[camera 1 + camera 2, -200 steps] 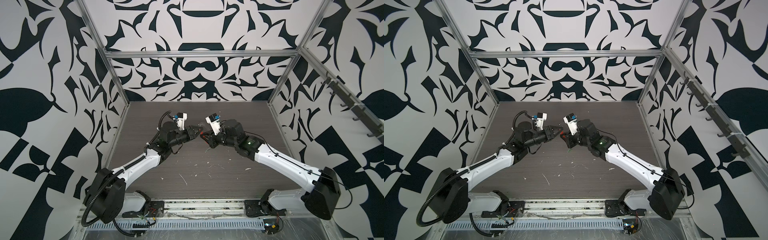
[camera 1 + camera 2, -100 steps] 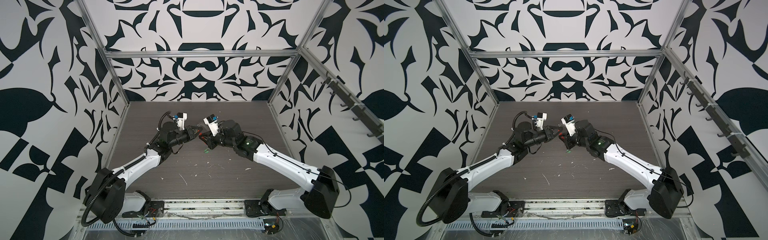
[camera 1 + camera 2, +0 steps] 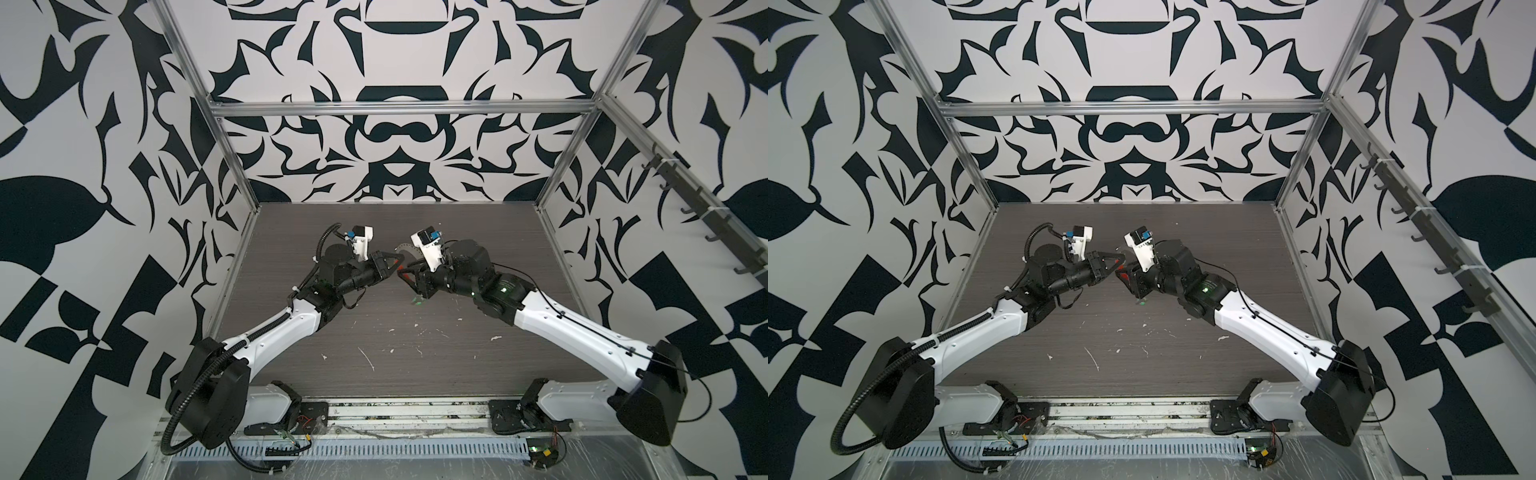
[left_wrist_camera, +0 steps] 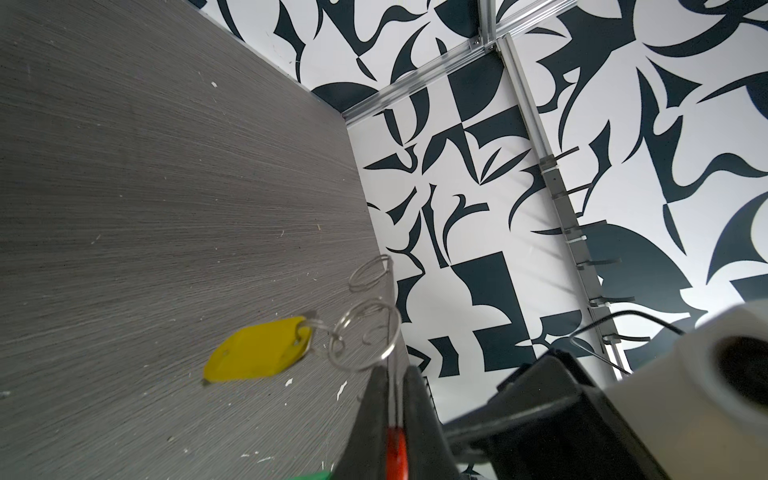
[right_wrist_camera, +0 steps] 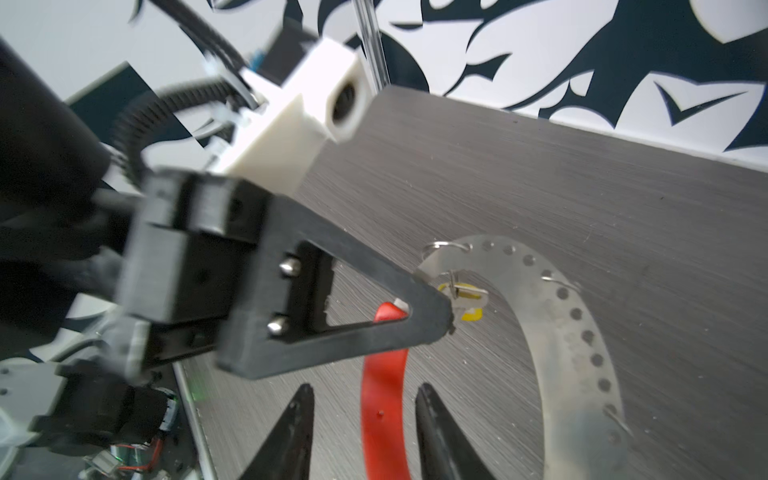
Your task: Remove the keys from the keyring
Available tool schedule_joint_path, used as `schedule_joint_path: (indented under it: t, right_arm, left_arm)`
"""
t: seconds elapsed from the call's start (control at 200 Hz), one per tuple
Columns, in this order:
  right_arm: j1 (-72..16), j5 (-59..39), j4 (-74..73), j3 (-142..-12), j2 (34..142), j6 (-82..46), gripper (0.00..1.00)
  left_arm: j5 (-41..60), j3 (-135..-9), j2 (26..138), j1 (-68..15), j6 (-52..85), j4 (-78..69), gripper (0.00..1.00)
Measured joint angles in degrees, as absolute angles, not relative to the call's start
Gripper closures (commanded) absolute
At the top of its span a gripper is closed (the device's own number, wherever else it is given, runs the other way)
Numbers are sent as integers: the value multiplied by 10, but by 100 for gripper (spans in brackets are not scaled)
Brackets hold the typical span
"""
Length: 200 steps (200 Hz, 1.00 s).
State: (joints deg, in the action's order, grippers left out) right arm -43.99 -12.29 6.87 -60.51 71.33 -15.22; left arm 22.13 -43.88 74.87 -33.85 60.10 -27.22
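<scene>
Fingers of the left gripper (image 4: 392,370) are pressed together on the keyring (image 5: 573,332), pinching its flat grey band right where the red sleeve (image 5: 382,395) ends. In the left wrist view the band shows edge-on, a thin line running straight out from between the two fingers, so the hoop lies in the plane of the seam between them.

Fingers of the right gripper (image 5: 363,388) stand spread, one on each side of the red sleeve. A gap shows on both sides, so they do not grip it. The sleeve runs lengthwise from the left fingertips toward the right gripper and passes between its fingers.

From the left pinch the bare band, pierced with a row of small holes, curves away in a wide arc and bends back round toward the right wrist. Just beyond the left fingertips two split rings (image 4: 365,336) sit on the band. From the nearer one hangs the yellow-tagged key (image 4: 257,351). The tag's long axis points away from the hoop, with the table (image 3: 415,365) behind it; whether it touches the table I cannot tell.

In both top views the grippers meet tip to tip over the middle of the table, with the hoop held between them. A green speck (image 3: 416,300) hangs from the hoop below the right gripper, too small to identify.
</scene>
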Motion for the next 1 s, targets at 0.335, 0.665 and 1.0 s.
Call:
schedule_joint_path:
  t: [0.335, 0.665, 1.0]
  right_arm:
    - [-440, -88, 14, -517, 591, -176, 42]
    - [-440, -82, 32, -439, 536, -151, 57]
    - [-440, -155, 6, -410, 554, -135, 69]
  left_arm:
    - [183, -437, 678, -338, 575, -206, 100]
    - [142, -437, 597, -338, 550, -137, 100]
    - [128, -437, 570, -338, 545, -103, 100]
